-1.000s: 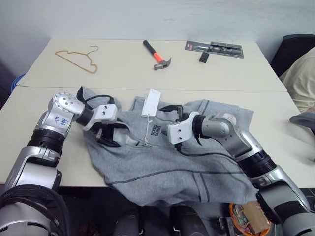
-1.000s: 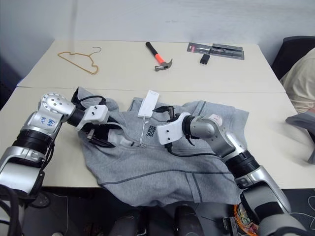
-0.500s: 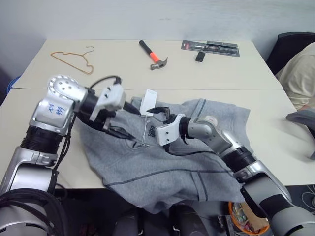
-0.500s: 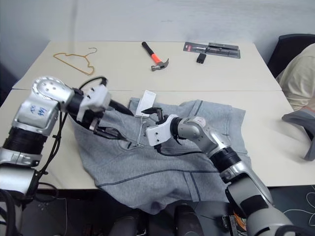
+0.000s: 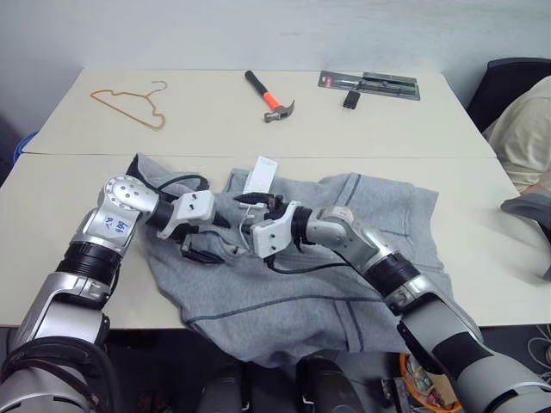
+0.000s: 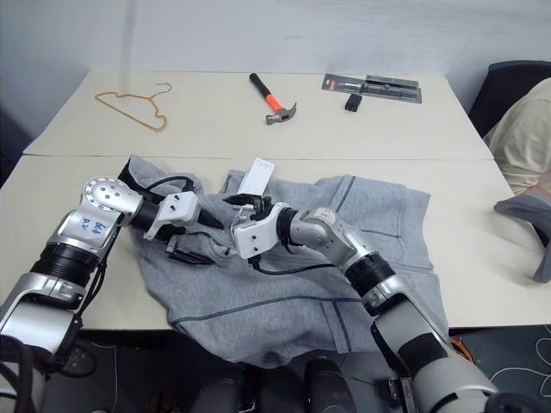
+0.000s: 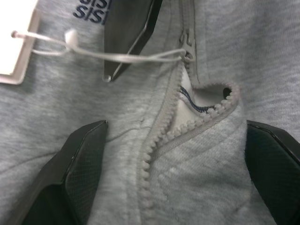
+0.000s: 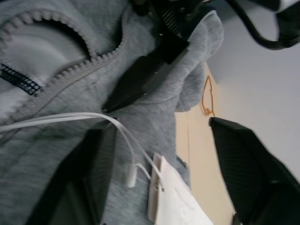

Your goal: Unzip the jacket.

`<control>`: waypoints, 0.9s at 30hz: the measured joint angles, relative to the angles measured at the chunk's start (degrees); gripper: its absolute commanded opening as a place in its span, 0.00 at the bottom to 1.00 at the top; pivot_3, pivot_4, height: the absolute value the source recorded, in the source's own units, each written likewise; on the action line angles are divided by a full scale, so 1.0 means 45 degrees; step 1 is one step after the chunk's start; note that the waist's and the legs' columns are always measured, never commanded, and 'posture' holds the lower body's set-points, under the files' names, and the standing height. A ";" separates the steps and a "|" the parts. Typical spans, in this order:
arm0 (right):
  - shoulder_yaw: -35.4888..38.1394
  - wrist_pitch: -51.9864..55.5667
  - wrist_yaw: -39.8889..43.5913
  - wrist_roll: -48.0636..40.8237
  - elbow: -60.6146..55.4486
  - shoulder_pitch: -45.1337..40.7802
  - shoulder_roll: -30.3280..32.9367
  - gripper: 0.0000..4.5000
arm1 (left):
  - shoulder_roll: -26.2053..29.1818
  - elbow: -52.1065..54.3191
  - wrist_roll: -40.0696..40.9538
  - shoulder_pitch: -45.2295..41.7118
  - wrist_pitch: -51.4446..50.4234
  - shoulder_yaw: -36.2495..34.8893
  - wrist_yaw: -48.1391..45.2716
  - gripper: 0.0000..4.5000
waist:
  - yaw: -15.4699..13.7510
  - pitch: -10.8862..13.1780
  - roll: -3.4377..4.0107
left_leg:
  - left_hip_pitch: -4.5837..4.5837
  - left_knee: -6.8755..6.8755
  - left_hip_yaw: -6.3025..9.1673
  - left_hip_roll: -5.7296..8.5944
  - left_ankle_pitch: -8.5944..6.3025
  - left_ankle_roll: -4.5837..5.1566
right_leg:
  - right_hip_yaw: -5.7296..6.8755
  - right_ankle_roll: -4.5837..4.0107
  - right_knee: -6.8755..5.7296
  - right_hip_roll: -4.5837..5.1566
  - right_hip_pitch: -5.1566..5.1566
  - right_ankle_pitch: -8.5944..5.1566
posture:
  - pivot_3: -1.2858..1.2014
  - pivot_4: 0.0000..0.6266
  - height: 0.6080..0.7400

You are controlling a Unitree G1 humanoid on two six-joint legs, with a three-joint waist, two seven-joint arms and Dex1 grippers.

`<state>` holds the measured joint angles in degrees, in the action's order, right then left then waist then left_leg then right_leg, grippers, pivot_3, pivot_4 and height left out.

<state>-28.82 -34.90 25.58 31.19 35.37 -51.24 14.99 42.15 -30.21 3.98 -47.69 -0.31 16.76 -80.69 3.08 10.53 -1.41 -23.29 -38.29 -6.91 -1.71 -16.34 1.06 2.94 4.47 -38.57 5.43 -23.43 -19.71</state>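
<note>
Right claw [image 5: 256, 205] is sliding in beside the zipper pull [image 7: 187, 43], half-clenched and grasping nothing, while left claw [image 5: 205, 238], fully released, is dropping back onto the jacket [image 5: 293, 288] — pull grab is coming up.

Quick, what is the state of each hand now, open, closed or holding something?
Left hand: open, over the jacket's zipper, holding nothing.
Right hand: open by the hang tag, holding nothing.

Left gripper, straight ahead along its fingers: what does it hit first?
Most likely the jacket itself, at the parted top of its zipper, which lies between the left gripper's open fingers. Depth unclear.
</note>
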 measured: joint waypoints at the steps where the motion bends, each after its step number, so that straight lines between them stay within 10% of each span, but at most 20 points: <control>1: 0.0000 0.0014 -0.0092 0.0036 0.0242 -0.0026 -0.0022 0.40 | -0.0033 0.0023 0.0001 0.0039 -0.0007 -0.0023 0.0009 1.00 | 0.0005 0.0000 0.0000 | 0.0000 0.0000 0.0000 0.0000 0.0000 0.0000 | 0.0000 0.0000 -0.0001 0.0000 0.0001 0.0000 | 0.52 0.24 1.00; 6: 0.0042 0.0290 -0.0332 0.0009 0.0811 -0.0023 -0.0085 0.01 | -0.0129 0.0297 0.0009 0.0524 -0.0077 -0.0261 0.0199 1.00 | 0.0017 0.0000 0.0000 | 0.0001 0.0002 0.0002 -0.0002 0.0000 0.0000 | -0.0001 0.0000 -0.0003 -0.0001 0.0000 0.0000 | 0.52 0.24 1.00; 14: 0.1483 0.2355 0.0310 -0.2063 -0.1450 0.1989 -0.0173 0.00 | -0.0285 0.0735 0.0008 0.0831 -0.0301 -0.0491 0.0402 1.00 | -0.0019 0.0000 0.0000 | 0.0001 0.0002 0.0009 -0.0001 0.0000 0.0001 | 0.0001 0.0000 0.0000 0.0003 0.0007 0.0000 | 0.52 0.24 1.00; 27: 0.7592 1.2624 0.0416 -0.7309 -1.1523 0.6444 0.0641 0.00 | -0.1045 -0.0122 -0.0507 0.0566 0.0681 -0.0433 0.0488 1.00 | -0.0348 -0.0001 0.0000 | 0.0006 0.0005 0.0015 0.0005 -0.0003 0.0004 | 0.0003 -0.0001 -0.0001 0.0007 0.0010 0.0000 | 0.52 0.24 1.00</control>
<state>5.34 21.91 27.45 -1.70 -16.48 -22.24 17.87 37.44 -30.76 1.70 -45.15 2.75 14.81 -78.50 1.52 10.53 -1.41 -23.26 -38.27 -6.84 -1.69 -16.35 1.08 2.95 4.47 -38.57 5.46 -23.38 -19.71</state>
